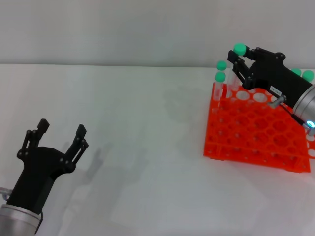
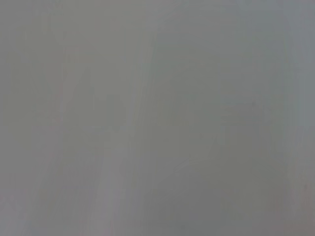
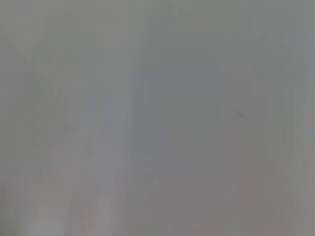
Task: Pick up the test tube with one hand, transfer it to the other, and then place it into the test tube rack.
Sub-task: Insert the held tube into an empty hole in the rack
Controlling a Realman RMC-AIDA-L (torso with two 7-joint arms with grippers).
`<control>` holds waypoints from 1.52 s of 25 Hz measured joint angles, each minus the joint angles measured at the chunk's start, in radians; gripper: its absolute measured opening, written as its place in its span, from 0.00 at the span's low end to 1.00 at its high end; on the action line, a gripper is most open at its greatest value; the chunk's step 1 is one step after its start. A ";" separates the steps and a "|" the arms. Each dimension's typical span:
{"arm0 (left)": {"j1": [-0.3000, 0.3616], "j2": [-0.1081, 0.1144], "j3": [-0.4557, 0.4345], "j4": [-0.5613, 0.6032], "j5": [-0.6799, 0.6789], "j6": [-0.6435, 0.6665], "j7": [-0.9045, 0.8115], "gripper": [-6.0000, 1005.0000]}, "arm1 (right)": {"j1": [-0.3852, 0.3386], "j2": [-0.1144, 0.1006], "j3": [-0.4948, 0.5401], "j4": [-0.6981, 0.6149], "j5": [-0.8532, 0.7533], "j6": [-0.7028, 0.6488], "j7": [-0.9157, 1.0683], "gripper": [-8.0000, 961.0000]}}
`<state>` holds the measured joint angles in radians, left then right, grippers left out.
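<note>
Grasp apparently done: right hand (image 1: 239,63) fingers gripping test tube (image 1: 239,49) above test tube rack (image 1: 256,129); insertion pending. Left hand (image 1: 61,133) fingers open, empty, over table (image 1: 147,123).

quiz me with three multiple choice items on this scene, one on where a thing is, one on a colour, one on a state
1. Where is the right gripper?
A. over the far left corner of the test tube rack
B. low at the near left of the table
C. beside the left gripper

2. What colour are the tube caps?
A. red
B. green
C. blue

3. How is the left gripper?
A. shut on a tube
B. open, holding nothing
C. inside the rack

Key: 1 A, the head view shows it above that corner, shut on the test tube. 2 B, every cap in view is green. 3 B, its fingers are spread apart over the bare table.
</note>
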<state>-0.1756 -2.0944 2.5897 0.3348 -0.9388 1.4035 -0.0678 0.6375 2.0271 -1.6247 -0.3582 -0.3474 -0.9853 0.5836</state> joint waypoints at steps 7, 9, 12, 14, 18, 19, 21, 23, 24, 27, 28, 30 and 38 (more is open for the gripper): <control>-0.002 0.001 -0.005 -0.001 -0.001 0.003 0.000 0.87 | 0.003 0.001 -0.038 0.007 0.042 0.027 -0.013 0.27; -0.005 0.001 -0.005 -0.002 -0.001 0.003 0.000 0.87 | 0.003 0.001 -0.038 0.007 0.043 0.037 -0.011 0.27; -0.011 0.001 -0.006 -0.002 -0.002 0.003 0.000 0.87 | 0.001 0.001 -0.042 0.008 0.043 0.057 -0.010 0.27; -0.015 0.001 -0.006 -0.002 -0.002 0.000 0.000 0.87 | -0.002 0.001 -0.043 0.008 0.044 0.063 -0.010 0.27; -0.018 0.001 -0.006 -0.003 -0.002 -0.004 0.000 0.87 | -0.004 0.001 -0.044 0.009 0.047 0.063 -0.010 0.27; -0.018 0.001 -0.007 -0.004 -0.002 -0.004 0.000 0.87 | -0.004 0.001 -0.044 0.009 0.047 0.064 -0.010 0.27; -0.020 0.002 -0.007 -0.004 -0.002 -0.005 0.000 0.87 | -0.004 0.001 -0.044 0.011 0.048 0.068 -0.010 0.27; -0.022 0.002 -0.007 -0.004 -0.002 -0.005 0.000 0.87 | -0.003 0.001 -0.045 0.017 0.048 0.072 -0.010 0.27; -0.024 0.002 -0.006 -0.004 -0.002 -0.005 0.000 0.87 | -0.002 0.001 -0.047 0.021 0.048 0.076 -0.010 0.27; -0.030 0.002 -0.007 -0.004 -0.002 -0.006 0.000 0.87 | 0.002 0.001 -0.055 0.024 0.048 0.101 -0.010 0.27; -0.030 0.002 -0.007 -0.003 -0.002 -0.006 0.000 0.87 | 0.003 0.001 -0.060 0.024 0.049 0.113 -0.010 0.27; -0.031 0.002 -0.007 -0.003 -0.002 -0.006 0.000 0.87 | 0.003 0.001 -0.065 0.024 0.049 0.122 -0.010 0.27; -0.035 0.002 -0.006 -0.003 -0.002 -0.006 -0.001 0.87 | 0.007 0.001 -0.115 0.024 0.050 0.153 -0.017 0.27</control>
<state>-0.2102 -2.0923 2.5832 0.3314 -0.9403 1.3970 -0.0686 0.6442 2.0279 -1.7399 -0.3346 -0.2972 -0.8323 0.5668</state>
